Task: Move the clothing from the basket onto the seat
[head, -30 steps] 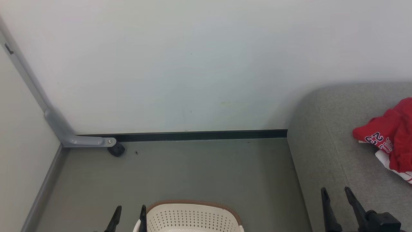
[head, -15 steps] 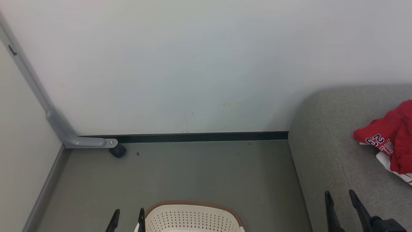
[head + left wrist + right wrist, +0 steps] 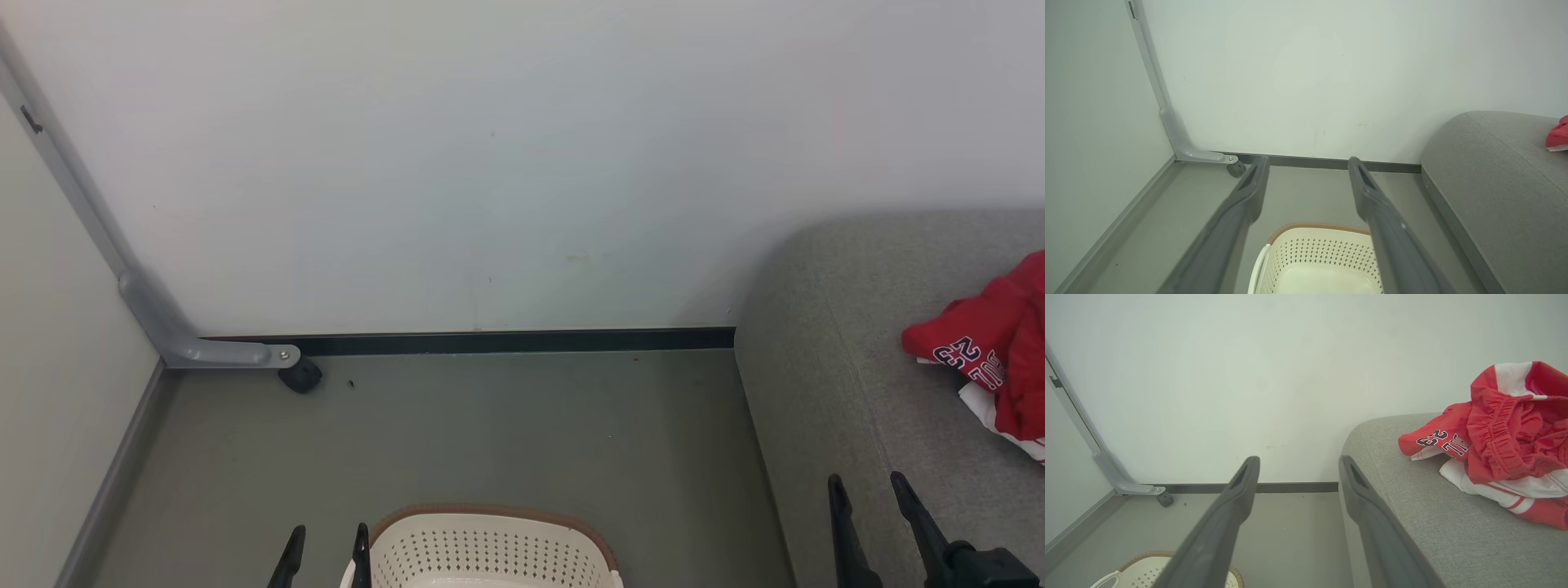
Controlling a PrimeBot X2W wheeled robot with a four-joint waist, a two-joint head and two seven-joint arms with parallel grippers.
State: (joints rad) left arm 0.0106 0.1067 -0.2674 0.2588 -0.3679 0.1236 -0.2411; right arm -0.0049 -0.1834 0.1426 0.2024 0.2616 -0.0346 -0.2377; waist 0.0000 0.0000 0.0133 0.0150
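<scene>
Head view: the clothing (image 3: 992,359) lies in a crumpled red heap on the seat (image 3: 849,392), at the picture's right edge and partly cut off by it. White lettering and the number 23 face upward on the heap's left side, and a white piece shows beneath the red. In the right wrist view a red garment with a gathered elastic band sits on top, over white fabric with red stripes. The heap rests wholly on the grey cushion, back from its rounded corner.

The basket (image 3: 490,549) stands on the floor (image 3: 490,433) at the bottom centre, to the left of the seat and apart from it. In the left wrist view the part of its inside that shows is bare cream plastic.

The left gripper (image 3: 329,528) is at the basket's left edge, its two fingers spread apart with nothing between them. Whether a finger touches the rim cannot be told. The right gripper (image 3: 865,477) is over the front of the seat, apart from the heap, its fingers likewise parted and gripping nothing.

Behind everything, a pale wall (image 3: 490,163) meets the floor along a black skirting (image 3: 506,340). At the left, a grey metal leg (image 3: 212,353) ends in a small black caster (image 3: 300,377).
</scene>
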